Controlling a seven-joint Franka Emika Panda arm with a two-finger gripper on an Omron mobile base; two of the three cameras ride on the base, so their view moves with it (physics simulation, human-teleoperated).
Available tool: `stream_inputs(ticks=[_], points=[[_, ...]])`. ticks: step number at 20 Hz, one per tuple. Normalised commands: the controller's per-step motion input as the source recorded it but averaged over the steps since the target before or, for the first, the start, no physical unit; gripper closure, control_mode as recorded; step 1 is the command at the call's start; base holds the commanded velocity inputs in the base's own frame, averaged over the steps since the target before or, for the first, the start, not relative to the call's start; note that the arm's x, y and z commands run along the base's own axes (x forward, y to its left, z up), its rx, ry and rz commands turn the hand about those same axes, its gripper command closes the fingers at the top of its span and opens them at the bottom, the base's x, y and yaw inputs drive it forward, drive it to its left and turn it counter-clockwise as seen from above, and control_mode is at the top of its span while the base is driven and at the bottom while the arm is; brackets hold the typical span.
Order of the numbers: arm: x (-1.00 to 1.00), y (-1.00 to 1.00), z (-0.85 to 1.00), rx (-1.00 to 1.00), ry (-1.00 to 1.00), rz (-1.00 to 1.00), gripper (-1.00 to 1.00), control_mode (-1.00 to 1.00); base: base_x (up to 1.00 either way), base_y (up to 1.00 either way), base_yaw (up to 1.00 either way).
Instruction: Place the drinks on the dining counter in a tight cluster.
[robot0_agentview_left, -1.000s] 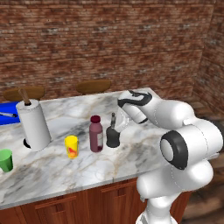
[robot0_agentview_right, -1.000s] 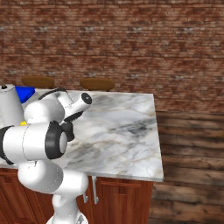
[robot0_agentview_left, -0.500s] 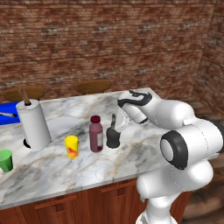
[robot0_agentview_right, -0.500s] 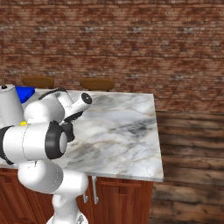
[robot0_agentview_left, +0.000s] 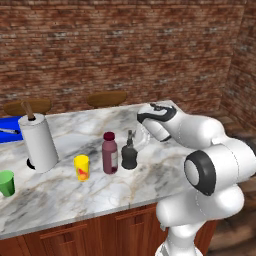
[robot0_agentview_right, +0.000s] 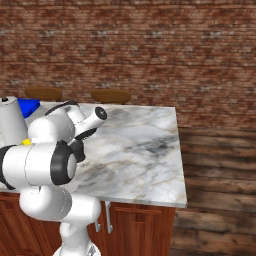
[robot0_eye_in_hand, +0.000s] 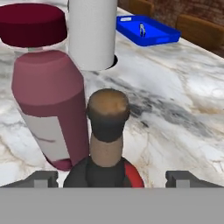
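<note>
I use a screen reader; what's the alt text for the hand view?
A squat black bottle stands between the open gripper tips, with a tall maroon bottle close beside it on the marble counter; a paper towel roll and blue tray lie beyond.

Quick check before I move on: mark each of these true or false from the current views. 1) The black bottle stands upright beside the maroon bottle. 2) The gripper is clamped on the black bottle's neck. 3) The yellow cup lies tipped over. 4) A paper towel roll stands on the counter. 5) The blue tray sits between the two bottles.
1) True: the black bottle stands upright right next to the maroon bottle on the dining counter.
2) False: the gripper has its jaws wide apart, one on each side of the bottle.
3) False: the yellow cup stands upright.
4) True: the paper towel roll stands upright.
5) False: the blue tray lies far behind the roll.
</note>
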Motion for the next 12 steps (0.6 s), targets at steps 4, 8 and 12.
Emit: stream_inputs(ticks=[4, 8, 12], points=[[-0.03, -0.46, 0.2, 0.03, 0.0, -0.06, -1.0, -1.0, 0.0, 0.0, 0.0], [0.0, -0.48, 0.43, 0.06, 0.0, -0.13, -1.0, -1.0, 0.0, 0.0, 0.0], [-0.12, -0.6, 0.44, 0.05, 0.14, -0.35, -1.0, -1.0, 0.0, 0.0, 0.0]])
